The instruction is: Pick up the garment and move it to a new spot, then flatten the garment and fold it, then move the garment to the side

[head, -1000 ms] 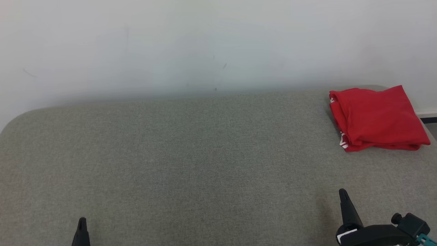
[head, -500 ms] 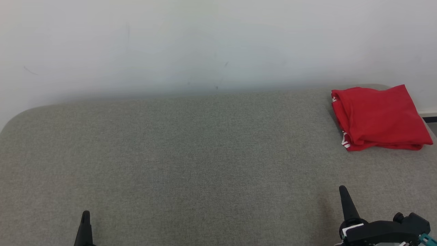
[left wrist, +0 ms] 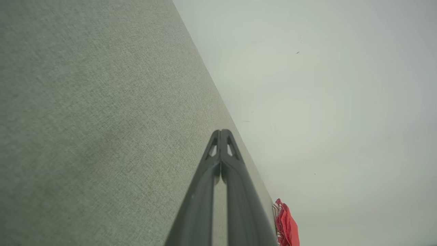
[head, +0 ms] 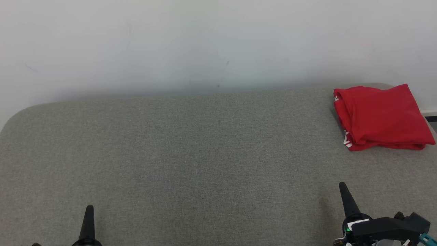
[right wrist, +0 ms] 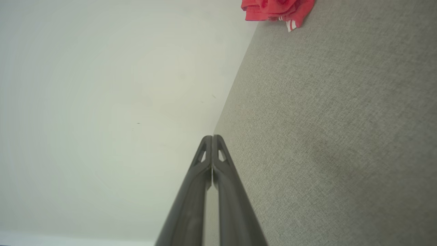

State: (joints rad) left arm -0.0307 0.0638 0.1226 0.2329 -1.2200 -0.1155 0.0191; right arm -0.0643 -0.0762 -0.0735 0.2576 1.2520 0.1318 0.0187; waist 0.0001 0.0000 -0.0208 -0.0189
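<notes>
The red garment (head: 382, 116) lies folded on the grey fabric-covered bench (head: 205, 153), at its far right corner by the white wall (head: 205, 41). My left end effector (head: 89, 212) hangs clenched and empty over the bench's near left part. My right end effector (head: 343, 188) is likewise clenched on nothing over its near right part.

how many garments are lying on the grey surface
1: a folded red garment at the far right end of the grey surface, close to the wall.
</notes>
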